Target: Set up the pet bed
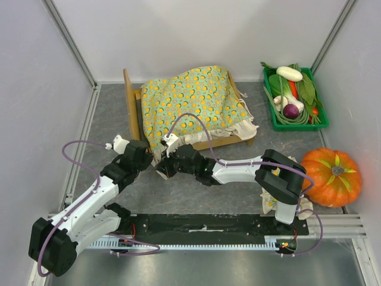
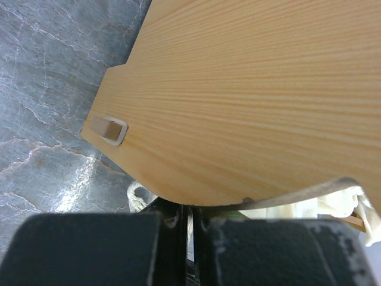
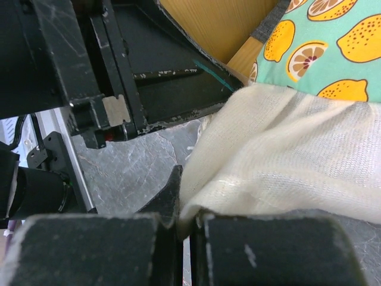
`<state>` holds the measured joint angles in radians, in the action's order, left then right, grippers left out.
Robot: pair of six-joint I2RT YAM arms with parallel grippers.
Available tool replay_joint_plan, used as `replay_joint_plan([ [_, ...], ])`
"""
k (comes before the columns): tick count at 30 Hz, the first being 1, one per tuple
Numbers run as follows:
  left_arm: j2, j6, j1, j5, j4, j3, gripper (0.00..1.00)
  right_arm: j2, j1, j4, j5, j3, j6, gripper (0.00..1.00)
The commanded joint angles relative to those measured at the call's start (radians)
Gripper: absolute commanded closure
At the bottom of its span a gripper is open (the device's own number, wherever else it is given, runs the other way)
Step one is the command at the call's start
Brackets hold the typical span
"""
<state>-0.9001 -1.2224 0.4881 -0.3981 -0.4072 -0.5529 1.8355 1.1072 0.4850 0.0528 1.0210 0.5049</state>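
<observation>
A grey, marble-veined table (image 1: 238,190) fills the floor of a booth closed in by plain white walls (image 1: 178,36) with aluminium posts at the corners. At the far right a green tray (image 1: 297,125) holds toy vegetables (image 1: 292,89), and an orange pumpkin (image 1: 330,177) sits near the right edge, just beside the right arm.

The pet bed (image 1: 129,101) stands at the middle of the far side. Its tall headboard is on the left, and the rest lies under a green blanket (image 1: 190,98) printed with orange fruit. The blanket's cream ruffle spills over the near rail and the foot end.

Both arms reach to the bed's near left corner. The left gripper (image 1: 147,154) is right at the lower end of the headboard. From its wrist camera the pale wood panel (image 2: 250,89) fills the view, its curved edge coming down to the fingertips. The left gripper (image 2: 190,229) has its jaws drawn together to a thin slit, and I cannot tell whether anything is pinched in it. The right gripper (image 1: 162,167) is just beside it, low at the blanket's hanging corner. In its own view the right gripper (image 3: 186,229) is clamped on the cream ruffle, with the fabric bunching out from between the two fingers over the grey table
</observation>
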Motion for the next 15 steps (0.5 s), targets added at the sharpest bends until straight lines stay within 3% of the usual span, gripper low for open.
replay_joint_plan([
  [1,-0.014,0.024,-0.008,-0.012,0.053,-0.010,0.98,-0.059,0.002,0.049,0.042,0.010,0.024,0.98],
  [15,-0.023,0.050,0.012,0.110,0.110,0.044,0.98,-0.024,0.002,0.052,0.062,0.100,0.067,0.94],
])
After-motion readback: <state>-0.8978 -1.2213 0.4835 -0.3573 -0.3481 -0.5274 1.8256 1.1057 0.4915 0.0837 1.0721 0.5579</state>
